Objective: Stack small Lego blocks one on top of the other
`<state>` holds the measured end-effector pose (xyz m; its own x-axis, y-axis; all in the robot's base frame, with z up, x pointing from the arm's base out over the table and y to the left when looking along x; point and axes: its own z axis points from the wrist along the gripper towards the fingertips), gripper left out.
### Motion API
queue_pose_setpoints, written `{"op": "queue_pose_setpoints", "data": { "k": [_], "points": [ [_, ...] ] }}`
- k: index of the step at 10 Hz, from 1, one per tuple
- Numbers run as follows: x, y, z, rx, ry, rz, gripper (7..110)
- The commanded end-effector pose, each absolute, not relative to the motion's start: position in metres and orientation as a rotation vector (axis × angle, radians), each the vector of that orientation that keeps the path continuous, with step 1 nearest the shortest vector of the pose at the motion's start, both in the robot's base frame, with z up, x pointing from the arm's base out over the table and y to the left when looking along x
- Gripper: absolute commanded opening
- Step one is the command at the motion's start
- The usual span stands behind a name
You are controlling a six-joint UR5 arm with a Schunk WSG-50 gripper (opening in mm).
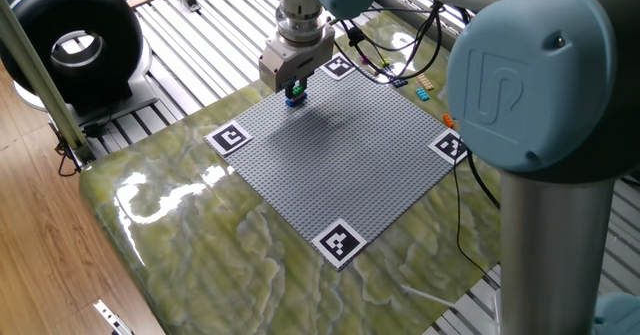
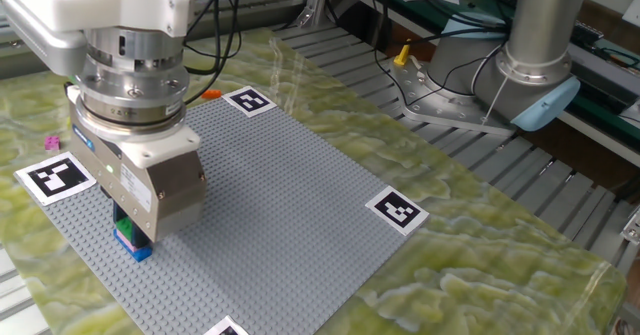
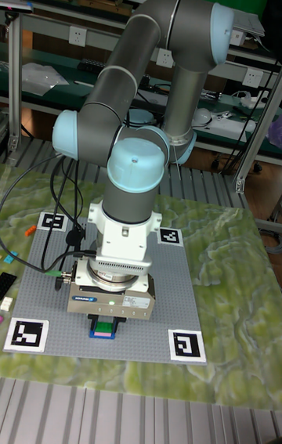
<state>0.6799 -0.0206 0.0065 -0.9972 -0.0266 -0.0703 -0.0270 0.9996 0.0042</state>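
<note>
From the other fixed view we see the Lego stack (image 2: 131,241) in layers: green over pink over blue, seated on the grey baseplate (image 2: 300,195). The tall fixed view also shows green over pink over blue. The gripper (image 2: 133,233) stands directly over the stack, its fingers closed on the green top block.

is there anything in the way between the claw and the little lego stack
Nothing visible. The claw is directly over the stack of small Lego blocks on the grey baseplate, down around its top. It grips the green top block.
</note>
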Motion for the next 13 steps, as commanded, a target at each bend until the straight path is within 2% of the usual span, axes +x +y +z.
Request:
{"op": "queue_pose_setpoints", "data": {
  "k": [1, 13],
  "points": [
    [0.6831, -0.0193, 0.0062, -0.032, 3.068, 0.024, 7],
    [0.6873, -0.0216, 0.0038, -0.065, 3.069, 0.016, 7]
  ]
}}
